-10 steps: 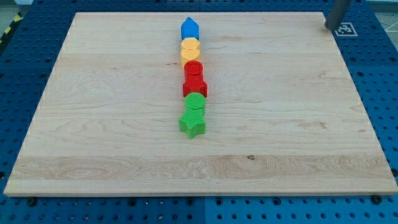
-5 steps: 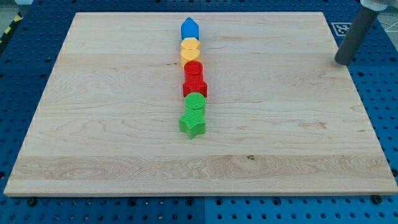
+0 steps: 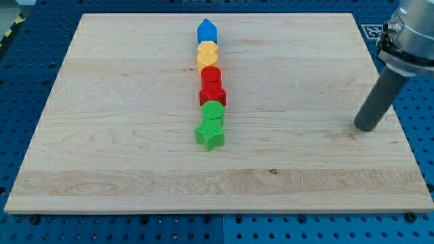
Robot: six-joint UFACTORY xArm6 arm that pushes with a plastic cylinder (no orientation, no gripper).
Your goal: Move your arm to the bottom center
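My tip [image 3: 366, 127] rests on the wooden board [image 3: 122, 135] near its right edge, about level with the lowest blocks and far to their right. The blocks stand in one column at the board's middle, top to bottom: a blue house-shaped block [image 3: 207, 31], two yellow blocks [image 3: 207, 54] pressed together, a red round block [image 3: 211, 76], a red star-like block [image 3: 212, 94], a green round block [image 3: 213, 112] and a green star block [image 3: 210, 135]. Neighbouring blocks touch. My tip touches none of them.
The board lies on a blue perforated table [image 3: 27, 68]. A black-and-white marker tag [image 3: 369, 30] sits off the board at the upper right. The arm's grey body [image 3: 410, 34] enters from the view's upper right.
My tip has moved from the board's top right corner down the right side toward the view's bottom. No block has moved.
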